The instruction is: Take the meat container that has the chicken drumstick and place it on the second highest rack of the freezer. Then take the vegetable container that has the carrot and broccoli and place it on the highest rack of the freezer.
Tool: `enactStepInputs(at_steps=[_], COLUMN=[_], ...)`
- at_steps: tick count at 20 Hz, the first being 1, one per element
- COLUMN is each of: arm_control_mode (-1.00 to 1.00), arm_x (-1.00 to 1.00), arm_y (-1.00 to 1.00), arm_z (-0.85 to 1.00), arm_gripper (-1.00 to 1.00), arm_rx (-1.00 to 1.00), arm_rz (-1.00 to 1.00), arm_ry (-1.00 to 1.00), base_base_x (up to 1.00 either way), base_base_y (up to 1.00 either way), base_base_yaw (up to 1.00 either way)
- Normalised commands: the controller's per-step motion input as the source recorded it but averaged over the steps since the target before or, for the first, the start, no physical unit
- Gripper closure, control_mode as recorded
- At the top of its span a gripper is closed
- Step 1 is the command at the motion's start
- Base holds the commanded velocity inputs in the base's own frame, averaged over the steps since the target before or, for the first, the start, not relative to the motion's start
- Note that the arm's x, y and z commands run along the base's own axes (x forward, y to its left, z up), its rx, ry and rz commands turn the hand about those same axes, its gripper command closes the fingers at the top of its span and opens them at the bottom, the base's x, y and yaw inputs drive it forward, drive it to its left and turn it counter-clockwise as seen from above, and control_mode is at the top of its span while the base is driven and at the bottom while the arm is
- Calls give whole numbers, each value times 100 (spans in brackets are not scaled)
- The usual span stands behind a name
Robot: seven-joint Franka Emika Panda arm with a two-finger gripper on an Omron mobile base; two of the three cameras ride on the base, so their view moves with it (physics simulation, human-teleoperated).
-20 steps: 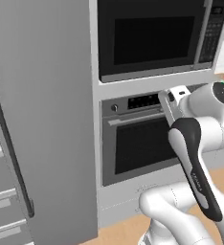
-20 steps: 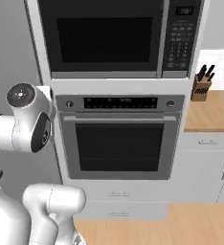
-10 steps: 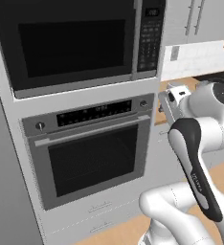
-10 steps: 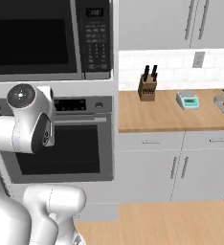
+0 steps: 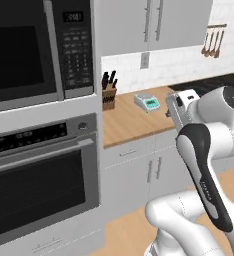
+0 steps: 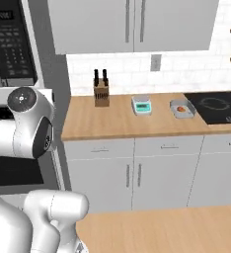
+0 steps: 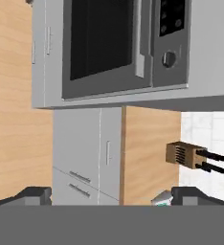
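Note:
The meat container (image 6: 181, 109), a small grey tray holding a tan-orange chicken drumstick (image 6: 181, 107), rests on the wooden counter (image 6: 117, 121) beside the black cooktop (image 6: 217, 106). My gripper (image 7: 115, 196) is open and empty, its two dark fingertips (image 7: 35, 194) set wide apart at the bottom of the rolled hand view. It hangs in the air in front of the counter, well short of the tray. The freezer, its racks, and the vegetable container with the carrot and broccoli are out of view.
A knife block (image 6: 101, 94) and a small kitchen scale (image 6: 141, 105) stand on the counter left of the tray. The black wall oven (image 5: 39, 185) and microwave (image 5: 24, 55) fill the left. Utensils (image 5: 212, 42) hang at the far right wall. Base cabinets (image 6: 132, 175) run below.
The base has swung to the right: the whole picture has slid from the freezer and oven over to the counter and cooktop. The arm keeps its pose and the jaws stay open.

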Motion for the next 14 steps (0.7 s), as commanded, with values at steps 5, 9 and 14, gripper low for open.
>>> enactStepInputs(at_steps=[5, 9, 14], arm_control_mode=[100, 100, 100], arm_x=[0, 0, 0], arm_y=[0, 0, 0], arm_z=[0, 0, 0], arm_gripper=[-100, -100, -100], arm_rx=[0, 0, 0], arm_rz=[0, 0, 0], arm_ry=[0, 0, 0], base_base_x=[91, 100, 98], base_base_y=[-100, -100, -94], base_base_yaw=[-1, 0, 1])
